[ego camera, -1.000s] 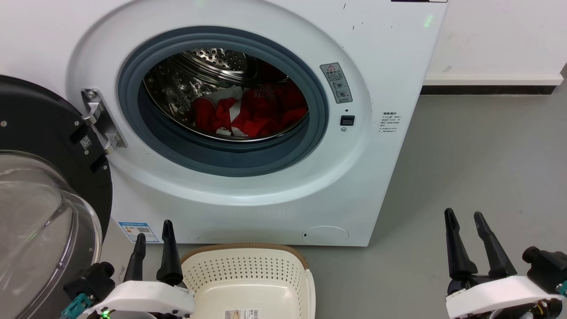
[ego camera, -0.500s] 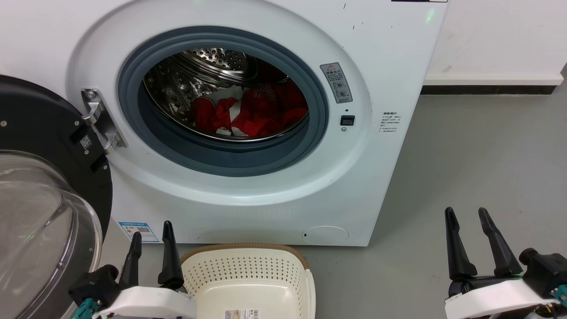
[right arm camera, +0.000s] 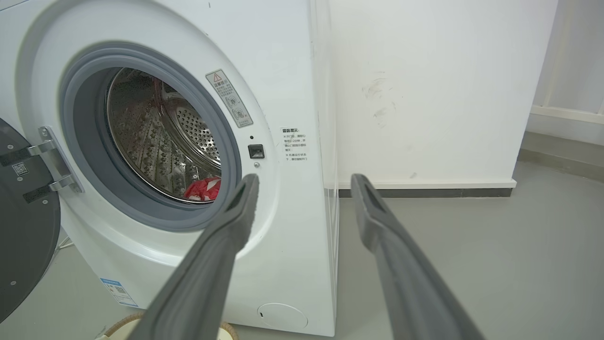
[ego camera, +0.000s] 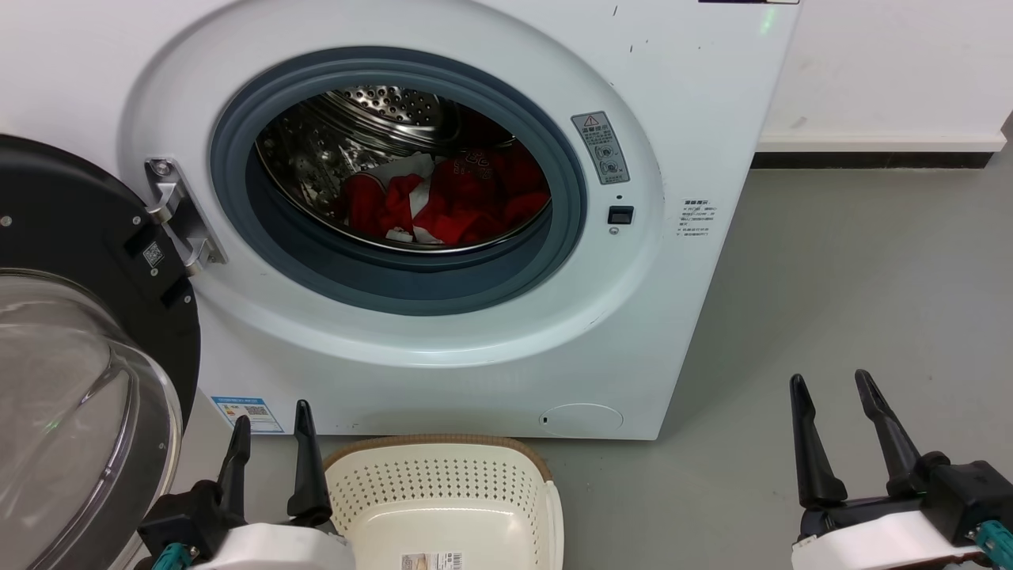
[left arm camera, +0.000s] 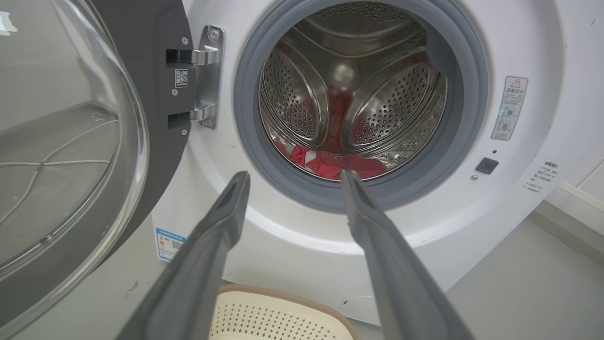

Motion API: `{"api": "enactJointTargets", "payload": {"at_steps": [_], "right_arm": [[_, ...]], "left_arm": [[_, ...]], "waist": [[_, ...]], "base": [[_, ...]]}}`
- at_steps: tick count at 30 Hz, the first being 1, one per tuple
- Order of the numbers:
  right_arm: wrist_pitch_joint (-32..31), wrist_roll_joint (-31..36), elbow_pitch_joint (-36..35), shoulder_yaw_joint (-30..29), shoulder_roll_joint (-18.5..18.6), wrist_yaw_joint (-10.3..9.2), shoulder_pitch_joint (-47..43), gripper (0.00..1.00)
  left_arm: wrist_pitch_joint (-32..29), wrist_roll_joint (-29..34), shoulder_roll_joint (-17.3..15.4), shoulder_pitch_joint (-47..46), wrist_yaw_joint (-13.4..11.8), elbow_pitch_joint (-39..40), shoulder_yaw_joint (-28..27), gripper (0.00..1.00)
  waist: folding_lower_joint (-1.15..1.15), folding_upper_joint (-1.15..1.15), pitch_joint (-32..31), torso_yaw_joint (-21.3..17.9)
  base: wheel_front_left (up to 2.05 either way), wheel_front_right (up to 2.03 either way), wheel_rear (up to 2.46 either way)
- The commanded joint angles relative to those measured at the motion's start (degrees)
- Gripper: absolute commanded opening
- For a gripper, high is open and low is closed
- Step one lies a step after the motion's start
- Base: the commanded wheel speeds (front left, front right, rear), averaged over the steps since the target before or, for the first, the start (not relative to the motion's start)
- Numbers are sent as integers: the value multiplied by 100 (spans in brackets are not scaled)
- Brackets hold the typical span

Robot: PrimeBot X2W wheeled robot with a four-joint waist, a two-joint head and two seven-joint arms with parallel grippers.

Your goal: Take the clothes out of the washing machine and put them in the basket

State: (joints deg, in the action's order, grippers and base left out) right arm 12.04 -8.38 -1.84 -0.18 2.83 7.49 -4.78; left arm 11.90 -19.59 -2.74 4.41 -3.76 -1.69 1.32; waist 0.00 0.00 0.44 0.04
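The white washing machine [ego camera: 681,103] stands with its door swung wide to the left. Red clothes [ego camera: 463,198] with white trim lie at the bottom of its steel drum; the clothes [left arm camera: 337,163] show low in the left wrist view and as a red scrap [right arm camera: 204,189] in the right wrist view. On the floor in front sits the cream basket [ego camera: 443,483] with nothing but a label sticker inside. My left gripper [ego camera: 271,416] is open beside the basket's left rim. My right gripper [ego camera: 828,381] is open over bare floor at the lower right. Both hold nothing.
The round glass door [ego camera: 79,380] with its black frame juts out at the left, close to my left arm. Grey floor [ego camera: 855,277] stretches to the right of the machine, ending at a white wall with a dark skirting strip [ego camera: 870,161].
Both grippers have sunk slightly lower in the head view, and the right one is open as wide as before. Clothes, basket and door have not moved.
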Motion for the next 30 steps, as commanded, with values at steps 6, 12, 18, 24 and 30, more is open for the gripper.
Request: {"api": "enactJointTargets", "payload": {"at_steps": [6,12,18,24,30], "right_arm": [[97,334,-94,18,10,-1,-80,100],[167,576,-101,43,9,-1,-129,100],[230,782,-113,49,9,-1,-191,100],[286,1029,-129,65,9,-1,-246,100],[319,1113,-99,50,8,-1,-255,100]], "left_arm": [[110,324,-18,76,10,19,9,100],[175,569,-18,116,-20,-5,35,100],[243,789,-19,169,-59,-28,74,100],[307,1002,-20,207,-91,-87,95,100],[346,1113,-20,222,-120,-143,87,100]], "waist": [[0,0,-5,-8],[0,0,-11,-9],[0,0,-11,-5],[0,0,-21,-7],[0,0,-30,-10]], "base": [[0,0,0],[0,0,0],[0,0,0],[0,0,0],[0,0,0]]}}
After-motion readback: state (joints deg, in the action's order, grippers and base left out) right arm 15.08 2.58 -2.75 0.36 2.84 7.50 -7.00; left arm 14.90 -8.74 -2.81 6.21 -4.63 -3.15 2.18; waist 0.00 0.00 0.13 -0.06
